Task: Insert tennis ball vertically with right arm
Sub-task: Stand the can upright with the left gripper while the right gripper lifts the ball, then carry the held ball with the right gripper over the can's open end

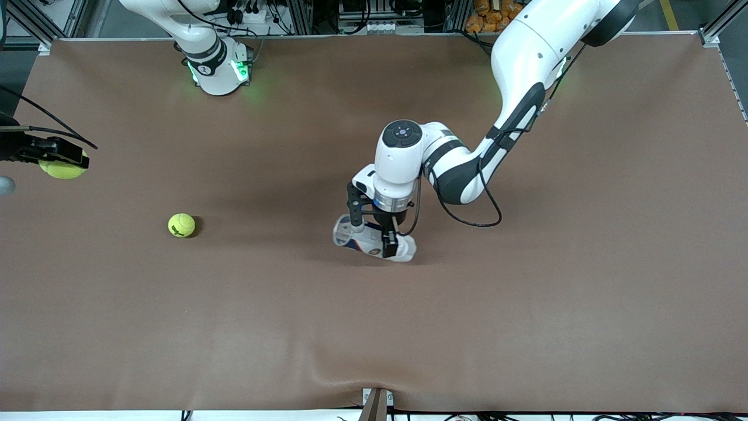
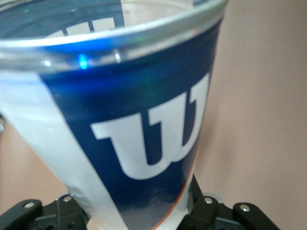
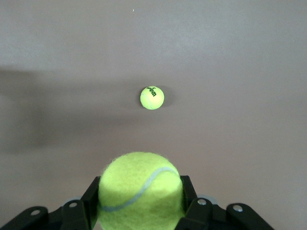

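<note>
Brown matting covers the table (image 1: 526, 327), and 2 yellow-green tennis balls show on or above it. Take the ball canister (image 1: 374, 240) as the landmark: it is held up above the middle of the table, tipped on its side, its open mouth turned toward the right arm's end and its base toward the left arm's end.

The left gripper (image 1: 374, 231) is clamped across the canister's body from above, its fingers pressed to either side. In the left wrist view the canister (image 2: 134, 120) fills the picture, blue and white with a large white "W", its metal rim and open mouth away from the gripper (image 2: 139, 215) at the base of the picture.

The right gripper (image 1: 55, 155) hangs above the table's edge at the right arm's end, well apart from the canister. Its fingers are closed on a held tennis ball (image 1: 63, 169). The right wrist view shows that ball (image 3: 140, 191) pinched between 2 black fingers (image 3: 91, 201), with the gripper (image 3: 140, 211) looking down at the mat.

A loose tennis ball (image 1: 182, 225) rests on the table between the canister and the right gripper, about level with the canister's mouth and well apart from it. It also shows in the right wrist view (image 3: 152, 97), small and alone on the mat, dark print on top.
</note>
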